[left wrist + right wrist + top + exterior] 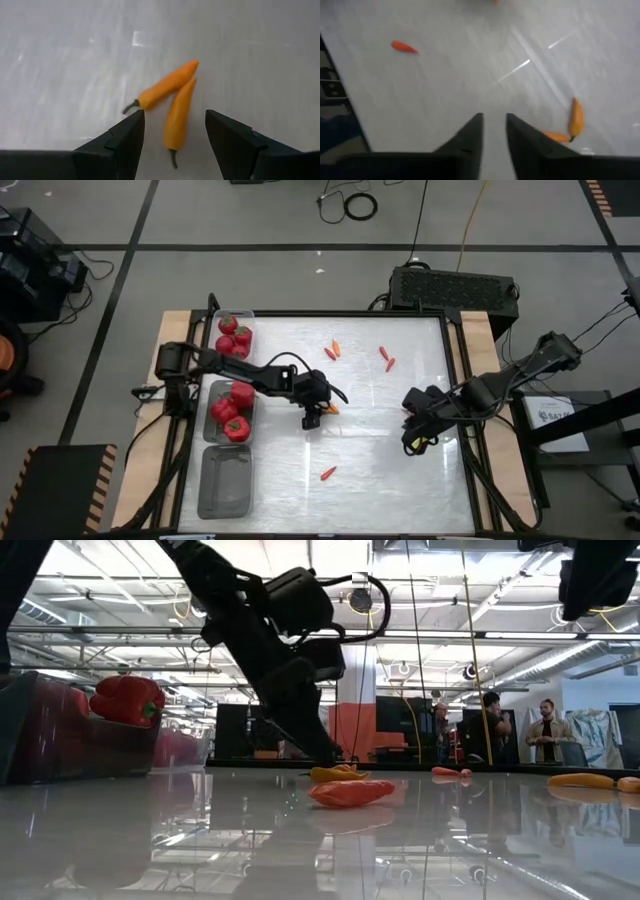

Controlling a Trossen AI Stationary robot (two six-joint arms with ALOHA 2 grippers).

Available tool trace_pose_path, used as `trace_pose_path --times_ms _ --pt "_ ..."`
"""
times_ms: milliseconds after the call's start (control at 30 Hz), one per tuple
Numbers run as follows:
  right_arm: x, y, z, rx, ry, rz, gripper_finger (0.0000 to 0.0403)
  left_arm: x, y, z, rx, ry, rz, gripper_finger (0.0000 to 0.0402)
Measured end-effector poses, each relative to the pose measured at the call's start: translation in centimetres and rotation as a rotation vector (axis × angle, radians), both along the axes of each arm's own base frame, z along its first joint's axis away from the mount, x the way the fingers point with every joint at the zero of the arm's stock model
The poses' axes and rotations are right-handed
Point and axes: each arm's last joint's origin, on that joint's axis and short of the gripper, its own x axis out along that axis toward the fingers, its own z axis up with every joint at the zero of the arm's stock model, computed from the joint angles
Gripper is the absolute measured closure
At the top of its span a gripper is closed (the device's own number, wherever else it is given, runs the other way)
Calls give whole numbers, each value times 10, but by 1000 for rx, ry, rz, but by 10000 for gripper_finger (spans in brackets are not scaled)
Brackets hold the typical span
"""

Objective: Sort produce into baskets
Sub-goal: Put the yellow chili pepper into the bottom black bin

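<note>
Two orange chili peppers [177, 117] [165, 87] lie on the white table near its middle [331, 409], tips touching in a V. My left gripper [175, 130] is open just above the table, with one chili lying between its fingertips; it also shows in the high view [313, 418]. My right gripper [413, 436] hovers at the table's right, open by a narrow gap [494, 125] and empty. Three clear baskets line the left edge: the far one [247, 315] holds tomatoes [233, 336], the middle one [208, 395] holds bell peppers [232, 412], and the near one [225, 480] holds nothing.
More chilies lie loose on the table: two at the far middle [333, 350], two at the far right [386, 359], one red toward the near edge [328, 473]. In the low view several people [545, 735] stand in the room beyond the table.
</note>
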Motion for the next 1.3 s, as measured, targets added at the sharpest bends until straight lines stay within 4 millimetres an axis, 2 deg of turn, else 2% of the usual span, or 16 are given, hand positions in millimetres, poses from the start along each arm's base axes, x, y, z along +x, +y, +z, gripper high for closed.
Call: trace_pose_path --times_ms 100,367,733,900,1000,1133,1300 --pt "3 0 1 -43 -42 14 391 1 -4 -6 0 19 -10 185" --pt "7 1 4 -79 -102 48 398 1 -8 -14 30 46 -2 195" --pt "7 1 4 -78 -102 46 402 1 -8 -15 30 55 3 345" --pt "7 1 4 -78 -101 48 402 -3 -10 -7 -12 60 -15 379" --pt "7 1 4 -84 -100 62 402 -7 -11 7 -58 38 12 380" --pt "9 1 5 -102 -116 97 402 -16 -14 39 -132 -5 49 369" --pt "19 -2 10 -134 -204 164 402 -39 -36 87 -302 -43 49 367"
